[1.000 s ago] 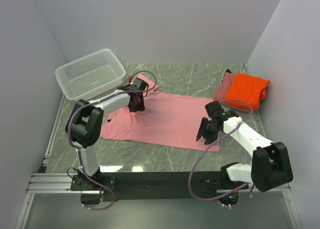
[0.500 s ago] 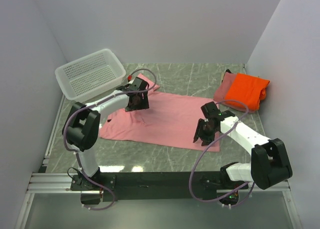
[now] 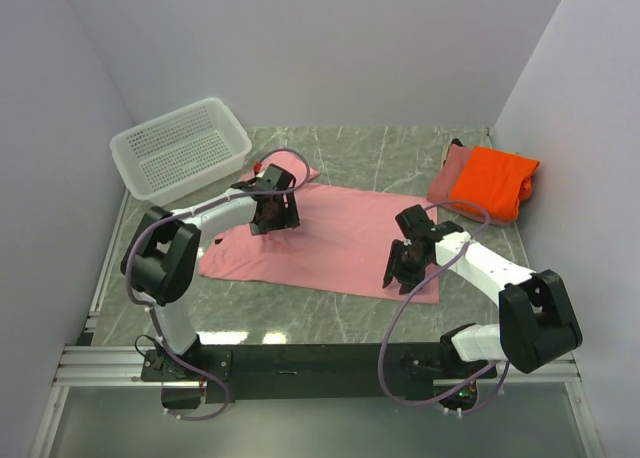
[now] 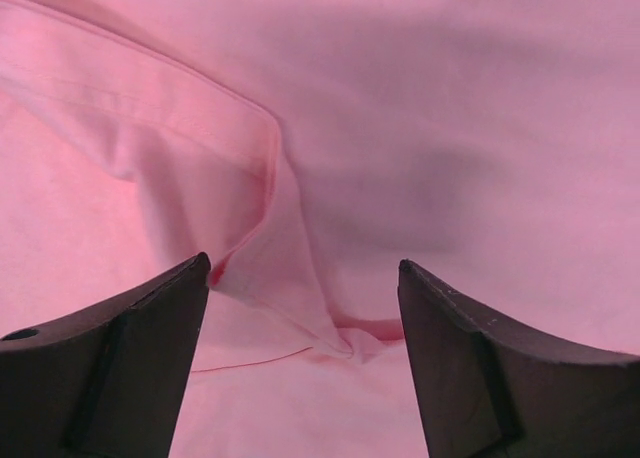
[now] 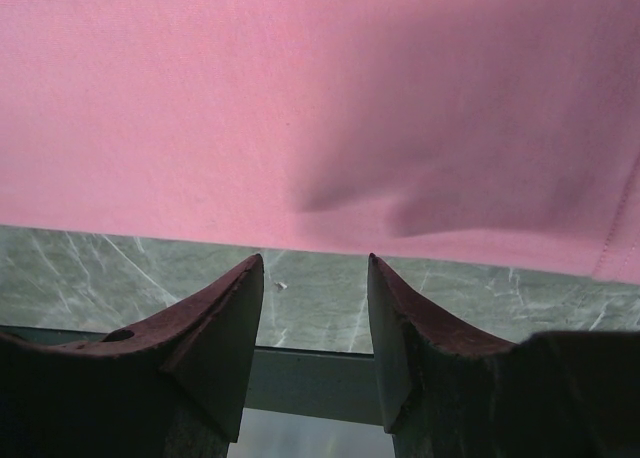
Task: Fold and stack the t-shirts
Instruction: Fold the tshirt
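On the table (image 3: 380, 148) we list: pink t-shirt (image 3: 335, 240) spread centrally; left gripper (image 3: 271, 220) and right gripper (image 3: 398, 270) over it, both jaws apart, empty; orange t-shirt (image 3: 493, 181) atop rose t-shirt (image 3: 448, 181), far right; basket (image 3: 180, 148), far left.

Pink shirt (image 3: 335, 243): matt, smooth cloth, stitched hems.
Orange shirt (image 3: 495, 181): matt cloth.
Worktop (image 3: 385, 156): glossy veined stone-look surface.
Basket (image 3: 185, 150): white perforated plastic.

A robot lab's test booth: bare white walls (image 3: 300, 48) box in a marble-look table (image 3: 380, 148) (two arms (image 3: 215, 210) bolted to a rail (image 3: 300, 361) along its near edge).
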You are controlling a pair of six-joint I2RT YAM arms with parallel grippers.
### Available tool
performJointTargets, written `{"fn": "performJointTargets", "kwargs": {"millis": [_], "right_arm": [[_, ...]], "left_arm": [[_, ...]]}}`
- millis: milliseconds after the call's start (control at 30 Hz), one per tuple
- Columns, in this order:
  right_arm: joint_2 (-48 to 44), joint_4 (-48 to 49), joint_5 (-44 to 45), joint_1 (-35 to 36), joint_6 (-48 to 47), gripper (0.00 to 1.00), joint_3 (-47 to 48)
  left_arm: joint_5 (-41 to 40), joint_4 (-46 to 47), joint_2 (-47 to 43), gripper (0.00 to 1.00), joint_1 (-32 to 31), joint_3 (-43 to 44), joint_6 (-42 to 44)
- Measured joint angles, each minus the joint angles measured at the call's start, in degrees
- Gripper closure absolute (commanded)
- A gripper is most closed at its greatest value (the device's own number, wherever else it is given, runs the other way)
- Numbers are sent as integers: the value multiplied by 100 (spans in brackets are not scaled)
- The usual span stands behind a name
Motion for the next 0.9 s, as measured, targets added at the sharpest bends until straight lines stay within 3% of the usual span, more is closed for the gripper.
{"fn": "performJointTargets", "kwargs": {"millis": [433, 900], "right_arm": [[26, 17, 0, 74, 61, 47, 0], [116, 44, 0, 151, 68, 48, 0]], "left_arm": [[852, 590, 356, 17, -186, 42, -221], [1272, 863, 551, 16, -197, 1060, -654]]}}
